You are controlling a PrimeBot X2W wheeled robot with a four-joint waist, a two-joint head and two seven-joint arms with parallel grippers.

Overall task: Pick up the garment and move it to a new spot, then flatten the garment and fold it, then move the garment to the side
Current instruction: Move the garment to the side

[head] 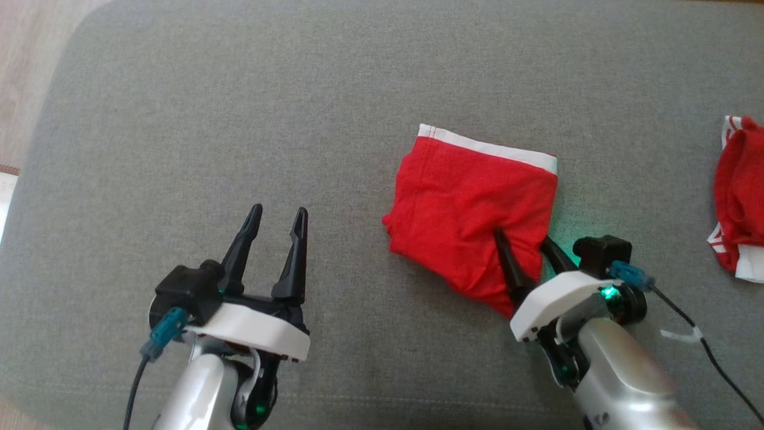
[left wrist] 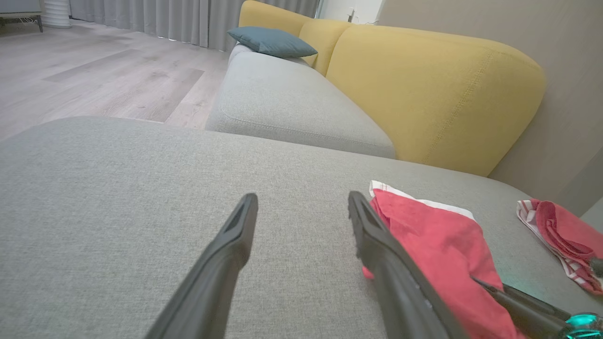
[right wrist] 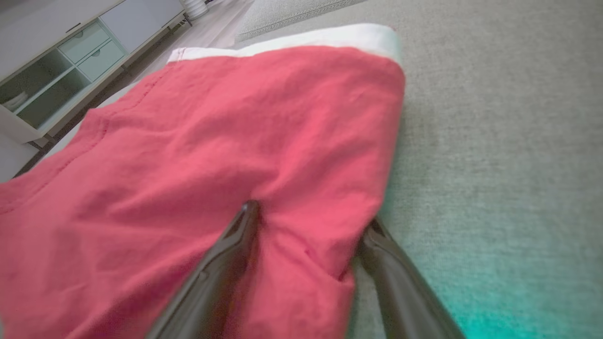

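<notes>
The garment (head: 471,197) is red with a white waistband and lies folded on the grey sofa cushion (head: 239,119), right of centre. My right gripper (head: 520,235) is open at the garment's near right corner: its left finger rests on the red cloth and its right finger sits at the cloth's edge. In the right wrist view a bulge of the garment (right wrist: 235,122) lies between the two spread fingers of the right gripper (right wrist: 311,214). My left gripper (head: 279,209) is open over bare cushion, left of the garment (left wrist: 433,235), and the left gripper (left wrist: 302,197) holds nothing.
A second red and white cloth (head: 740,197) lies bunched at the cushion's right edge. Yellow backrests (left wrist: 424,84) and a blue pillow (left wrist: 271,40) stand beyond. Wooden floor (head: 30,60) borders the cushion's left. A white cabinet (right wrist: 61,52) stands across the floor.
</notes>
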